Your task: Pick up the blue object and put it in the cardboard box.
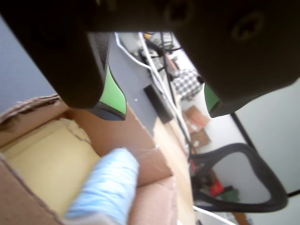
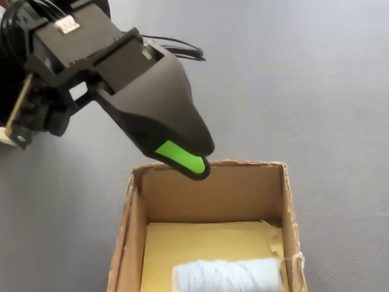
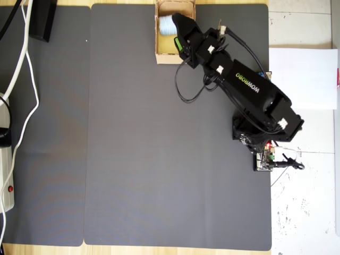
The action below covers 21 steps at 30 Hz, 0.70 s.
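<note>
Black jaws of the tool [image 1: 164, 110] fill the wrist view's top, their green-tipped ends well apart and holding nothing. Below lies the grey mat [image 3: 159, 159] covering the table, then the cardboard box [image 2: 289, 213] at the mat's far edge (overhead view). Inside it, on the yellowish floor, the blue object [image 2: 227, 281] rests on its side.

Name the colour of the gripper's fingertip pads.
Bright green pads, clearest in the wrist view.
</note>
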Each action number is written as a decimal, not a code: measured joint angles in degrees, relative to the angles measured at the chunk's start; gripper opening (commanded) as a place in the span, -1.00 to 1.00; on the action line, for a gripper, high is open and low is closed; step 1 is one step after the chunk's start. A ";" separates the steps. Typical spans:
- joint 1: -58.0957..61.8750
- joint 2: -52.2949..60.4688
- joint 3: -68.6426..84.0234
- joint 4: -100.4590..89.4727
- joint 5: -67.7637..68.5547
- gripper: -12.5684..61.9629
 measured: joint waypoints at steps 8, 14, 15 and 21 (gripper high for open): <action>-3.69 3.87 0.09 1.58 -0.09 0.23; -10.81 11.34 4.75 1.58 -0.09 0.25; -12.30 12.66 5.89 1.67 0.00 0.25; -20.83 19.07 11.07 1.67 -0.09 0.26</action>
